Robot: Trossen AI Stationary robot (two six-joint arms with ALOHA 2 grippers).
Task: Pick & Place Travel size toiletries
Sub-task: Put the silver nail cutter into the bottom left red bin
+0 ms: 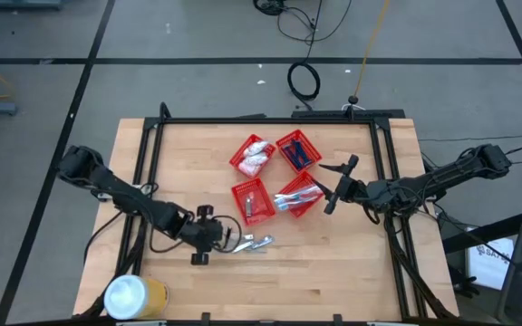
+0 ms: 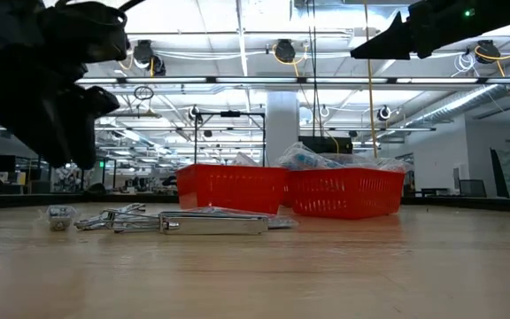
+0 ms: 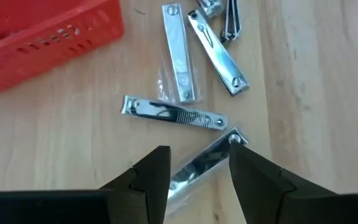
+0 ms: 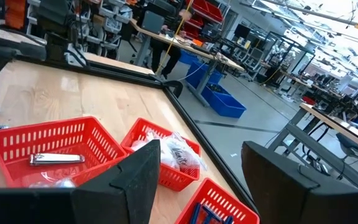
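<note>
Several silvery nail clippers [image 3: 174, 113] lie loose on the wooden table [image 1: 333, 281], some in clear wrappers; they also show in the high view [image 1: 250, 243] and the low view [image 2: 211, 221]. My left gripper [image 3: 199, 177] hangs open above them and points steeply down. One wrapped clipper [image 3: 211, 154] lies on the table below the gap between its fingers. My right gripper [image 1: 338, 186] is held level and open above the red baskets [image 1: 275, 177]. It touches nothing.
Four red mesh baskets stand at the table's middle: one with white sachets [image 1: 254, 156], one with dark blue items [image 1: 298, 150], one with a clipper [image 4: 56, 158], one with silvery items [image 1: 299, 195]. A yellow can with a white lid [image 1: 134, 296] stands at the near left corner.
</note>
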